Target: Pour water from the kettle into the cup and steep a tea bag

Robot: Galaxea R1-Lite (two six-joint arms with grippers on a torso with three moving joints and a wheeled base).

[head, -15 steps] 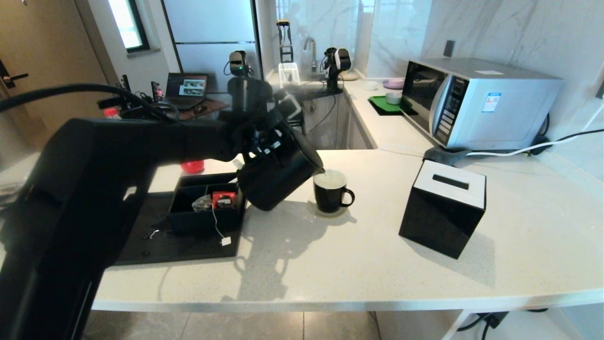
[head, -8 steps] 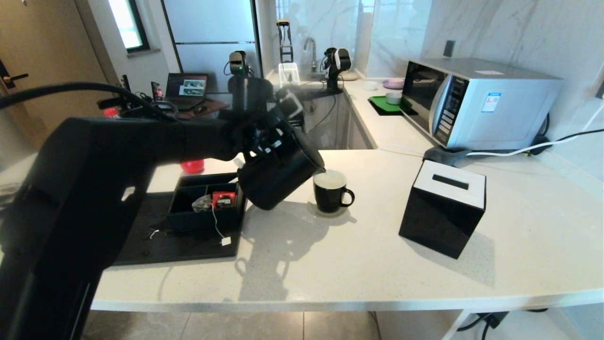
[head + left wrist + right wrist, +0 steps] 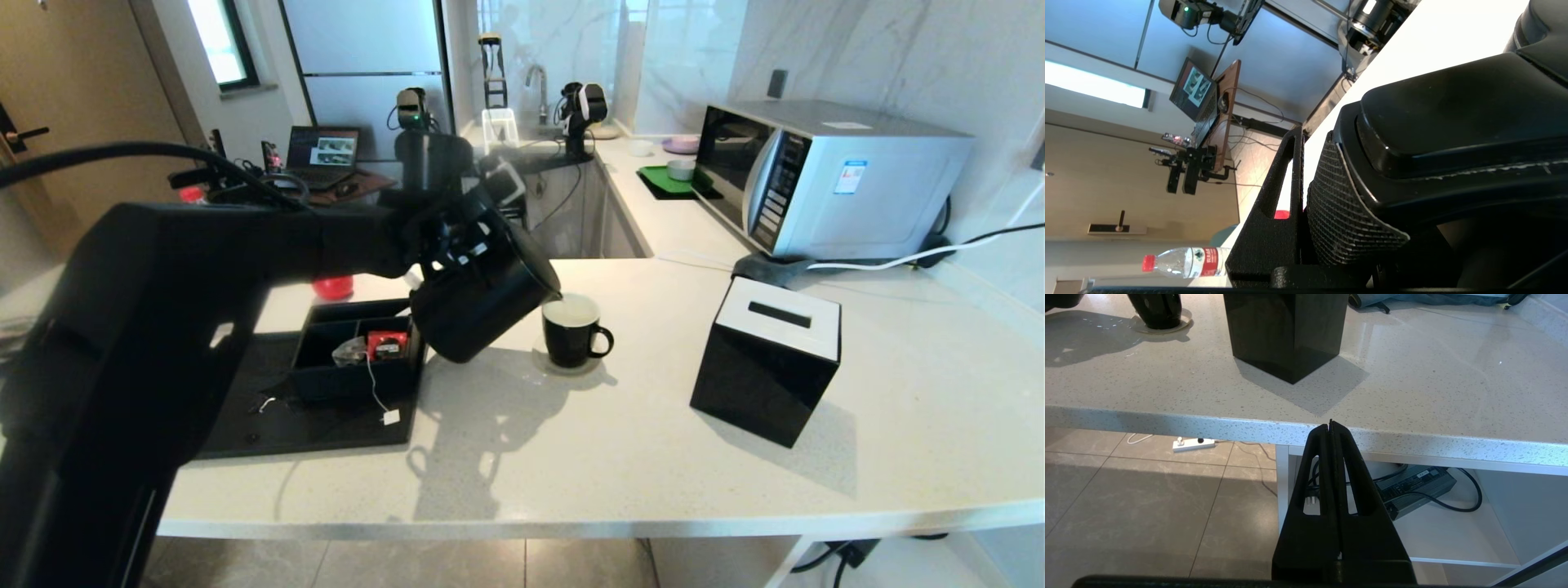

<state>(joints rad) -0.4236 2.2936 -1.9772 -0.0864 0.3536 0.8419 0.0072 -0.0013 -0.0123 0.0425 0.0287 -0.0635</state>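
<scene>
2 grippers show at this moment, and only 1 is at work. The left gripper (image 3: pixel 457 245) is clamped on the handle of the kettle (image 3: pixel 482 306), holding it off the counter (image 3: pixel 653 457) and tipped toward the robot's right. In the left wrist view 1 mesh-textured finger pad (image 3: pixel 1339 220) presses against the kettle's (image 3: pixel 1453 122) black body. The small spout sits just above the near rim of the cup (image 3: pixel 574 329), almost touching it. Water cannot be made out against the cup's white inside. The cup stands upright on a pale round coaster (image 3: pixel 571 364), its loop handle turned toward the robot's right.

To the robot's left of the kettle, the tea bag (image 3: pixel 349 351) lies in a compartment of a black organiser box (image 3: pixel 359 377), beside a red packet (image 3: pixel 387 345). Its string hangs over the box's front wall, and the white tag (image 3: pixel 391 417) rests on the black tray (image 3: pixel 318 433).

A black tissue box (image 3: pixel 767 359) stands well apart on the cup's other side, with a microwave (image 3: pixel 833 180) behind it.

The right gripper (image 3: pixel 1332 428) hangs above the level of the counter, its fingers pressed together and holding nothing.
</scene>
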